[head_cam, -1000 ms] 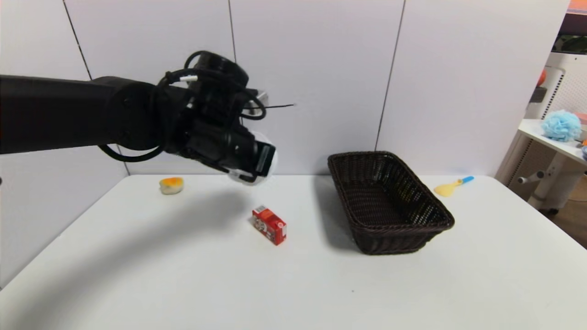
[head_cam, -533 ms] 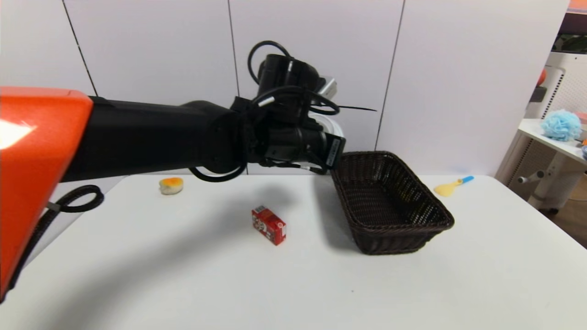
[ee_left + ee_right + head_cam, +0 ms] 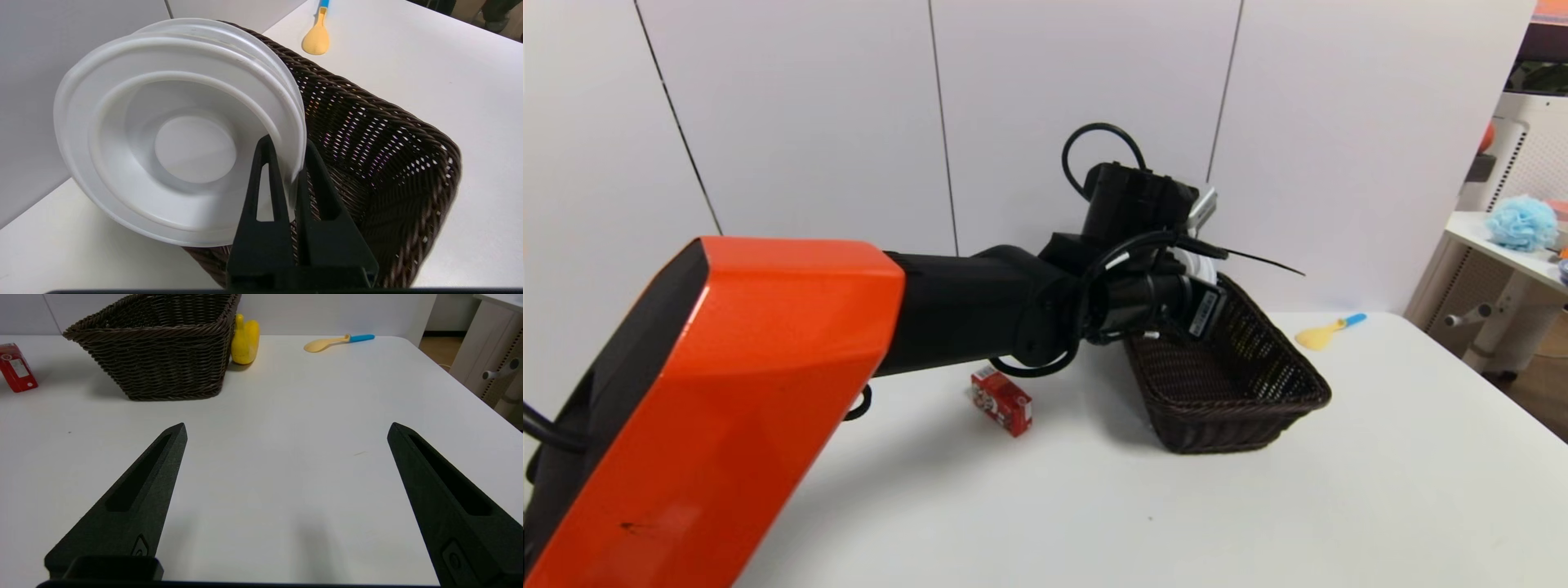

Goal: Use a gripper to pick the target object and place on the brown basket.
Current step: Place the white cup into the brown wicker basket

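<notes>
White dish (image 3: 179,134), rim pinched by left gripper (image 3: 288,153), overhangs basket (image 3: 388,163) edge.

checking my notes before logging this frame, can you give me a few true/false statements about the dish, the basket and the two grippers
1. The left gripper is shut on the white dish. True.
2. The dish lies flat on the floor of the brown basket. False: it is held tilted in the air at the basket's rim.
3. The right gripper holds the red carton. False: it is open and empty over the table.
4. A yellow spoon lies on the table beyond the basket. True.
</notes>
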`<state>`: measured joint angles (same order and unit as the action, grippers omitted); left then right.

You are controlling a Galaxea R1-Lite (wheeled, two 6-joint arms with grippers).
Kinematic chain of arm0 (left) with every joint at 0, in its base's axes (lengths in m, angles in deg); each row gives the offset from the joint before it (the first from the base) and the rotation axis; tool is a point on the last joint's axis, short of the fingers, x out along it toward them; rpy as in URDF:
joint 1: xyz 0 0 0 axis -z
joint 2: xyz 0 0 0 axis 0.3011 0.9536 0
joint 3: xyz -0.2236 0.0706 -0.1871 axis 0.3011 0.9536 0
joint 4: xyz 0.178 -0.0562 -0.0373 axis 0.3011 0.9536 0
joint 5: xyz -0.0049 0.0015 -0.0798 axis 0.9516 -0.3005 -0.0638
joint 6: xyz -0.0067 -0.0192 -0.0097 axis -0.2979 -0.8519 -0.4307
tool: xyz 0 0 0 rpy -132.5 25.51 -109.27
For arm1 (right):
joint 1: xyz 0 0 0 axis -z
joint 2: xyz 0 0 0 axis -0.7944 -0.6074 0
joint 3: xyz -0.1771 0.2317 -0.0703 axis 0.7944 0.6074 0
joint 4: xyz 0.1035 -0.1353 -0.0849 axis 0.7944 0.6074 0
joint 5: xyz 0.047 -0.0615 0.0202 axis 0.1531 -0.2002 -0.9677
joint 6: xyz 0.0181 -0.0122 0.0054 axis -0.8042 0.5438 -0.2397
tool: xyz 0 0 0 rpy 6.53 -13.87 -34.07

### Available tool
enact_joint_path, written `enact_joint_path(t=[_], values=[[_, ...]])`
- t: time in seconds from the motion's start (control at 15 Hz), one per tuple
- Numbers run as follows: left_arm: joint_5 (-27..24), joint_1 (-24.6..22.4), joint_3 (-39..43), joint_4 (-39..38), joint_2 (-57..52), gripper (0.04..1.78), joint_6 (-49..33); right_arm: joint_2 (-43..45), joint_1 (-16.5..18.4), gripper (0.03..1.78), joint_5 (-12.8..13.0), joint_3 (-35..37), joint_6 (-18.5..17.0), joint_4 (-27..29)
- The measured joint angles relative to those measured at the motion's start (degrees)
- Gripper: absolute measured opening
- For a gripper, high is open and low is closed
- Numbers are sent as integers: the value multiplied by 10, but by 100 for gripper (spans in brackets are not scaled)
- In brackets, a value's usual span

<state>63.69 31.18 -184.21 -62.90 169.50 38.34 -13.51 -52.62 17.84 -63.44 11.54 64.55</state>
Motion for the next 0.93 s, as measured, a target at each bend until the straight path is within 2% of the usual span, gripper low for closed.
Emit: enact_joint_path(t=[0.27,0.53,0.8,0.93], values=[[-1,7,-14,-21,37,10,-3,0,0,169,0,0,0,0],[-1,4,-15,-17,53,74,-5,0,0,169,0,0,0,0],[-1,3,-14,-1,51,113,1,0,0,169,0,0,0,0],[0,3,-11,43,29,126,2,0,0,169,0,0,0,0]])
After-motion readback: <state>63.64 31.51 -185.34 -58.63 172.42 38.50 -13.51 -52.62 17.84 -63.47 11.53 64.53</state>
